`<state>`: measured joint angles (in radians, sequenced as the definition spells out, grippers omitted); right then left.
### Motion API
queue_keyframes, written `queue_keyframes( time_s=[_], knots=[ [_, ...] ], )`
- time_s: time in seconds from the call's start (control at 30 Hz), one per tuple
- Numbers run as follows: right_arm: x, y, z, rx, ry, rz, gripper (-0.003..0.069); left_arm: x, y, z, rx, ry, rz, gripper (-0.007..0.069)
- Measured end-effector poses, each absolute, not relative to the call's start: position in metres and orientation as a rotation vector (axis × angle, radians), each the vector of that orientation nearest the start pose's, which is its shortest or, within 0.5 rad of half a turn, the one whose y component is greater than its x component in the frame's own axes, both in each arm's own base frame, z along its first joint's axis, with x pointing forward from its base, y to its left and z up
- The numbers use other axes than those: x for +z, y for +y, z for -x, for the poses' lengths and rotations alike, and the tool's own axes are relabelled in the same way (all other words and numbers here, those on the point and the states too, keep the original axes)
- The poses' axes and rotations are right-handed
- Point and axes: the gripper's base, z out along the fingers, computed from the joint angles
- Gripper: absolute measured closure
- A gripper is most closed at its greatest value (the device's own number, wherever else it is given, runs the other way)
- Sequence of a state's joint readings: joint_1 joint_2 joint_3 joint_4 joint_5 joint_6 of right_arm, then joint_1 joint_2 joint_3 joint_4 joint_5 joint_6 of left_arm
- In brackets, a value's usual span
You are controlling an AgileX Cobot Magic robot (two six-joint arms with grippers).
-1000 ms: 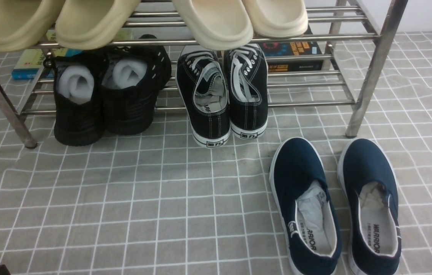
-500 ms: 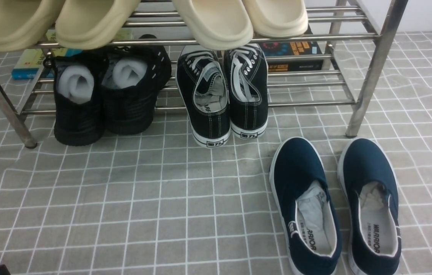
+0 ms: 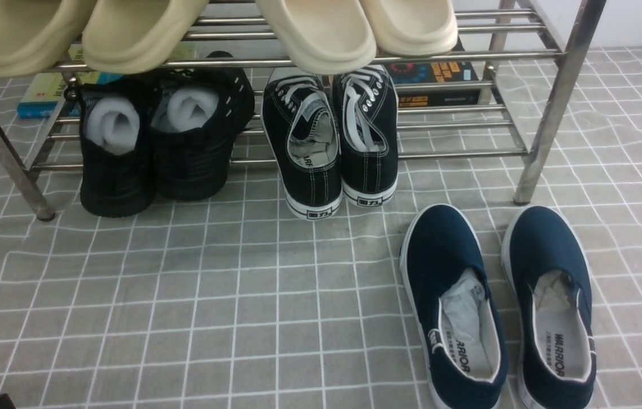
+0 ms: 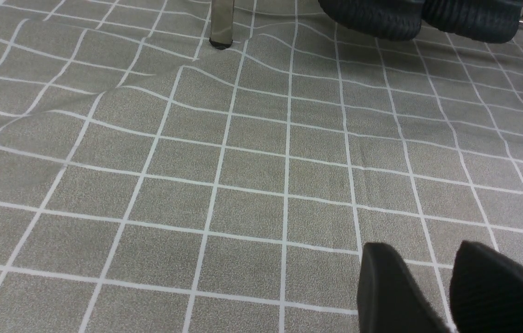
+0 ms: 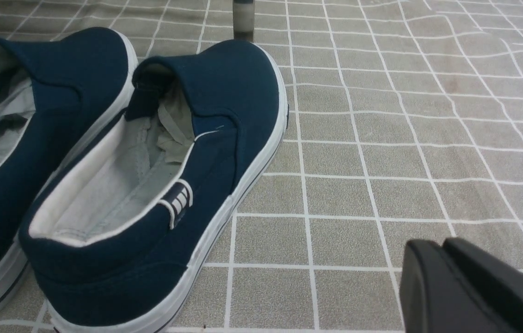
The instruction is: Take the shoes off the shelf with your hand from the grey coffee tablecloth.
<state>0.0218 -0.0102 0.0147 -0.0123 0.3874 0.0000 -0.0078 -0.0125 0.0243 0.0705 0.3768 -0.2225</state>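
Front view showed the pair of navy blue canvas slip-ons (image 3: 496,307) with white rubber soles lying side by side on the grey-brown grid-printed tablecloth (image 3: 184,295), just in front of the shiny silver tube shoe rack (image 3: 548,102) near its right leg, touching none of its bars. I judged the removal step done or close to it.

Left gripper (image 4: 451,286): black pads a narrow gap apart, holding nothing, low over bare cloth. Right gripper (image 5: 446,277): pads pressed together as far as I could see, holding nothing, beside the right slip-on, not touching it.

Risks I saw:
- Cloth was wrinkled near the rack leg (image 4: 221,23). A low sweep of either arm could snag a fold and drag shoes and rack with it.
- Right gripper sat close to the slip-on's sole; a sideways move could shove it into its twin.
- Black lace-up sneakers (image 3: 332,136) and all-black foam-stuffed shoes (image 3: 156,136) hung heel-out over the lower bars. A bump to the rack could tip them off, along with the cream foam slippers (image 3: 213,28) on the upper tier.

Materials: canvas uppers soft and collapsible, crumpled paper inside, rubber rims smooth. Rack tubes hard and slick. Cloth had a fine grainy weave.
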Motion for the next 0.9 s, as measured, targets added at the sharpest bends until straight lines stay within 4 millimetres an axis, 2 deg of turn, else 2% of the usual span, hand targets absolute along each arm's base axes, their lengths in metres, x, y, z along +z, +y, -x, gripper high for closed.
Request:
queue_keyframes(
  time_s=[0.9],
  knots=[
    [0.174,0.0007,-0.0521,0.002,1.875,0.028,0.0561,0.1719,0.002,-0.0524,-0.089,1.866,0.157,0.0384]
  ],
)
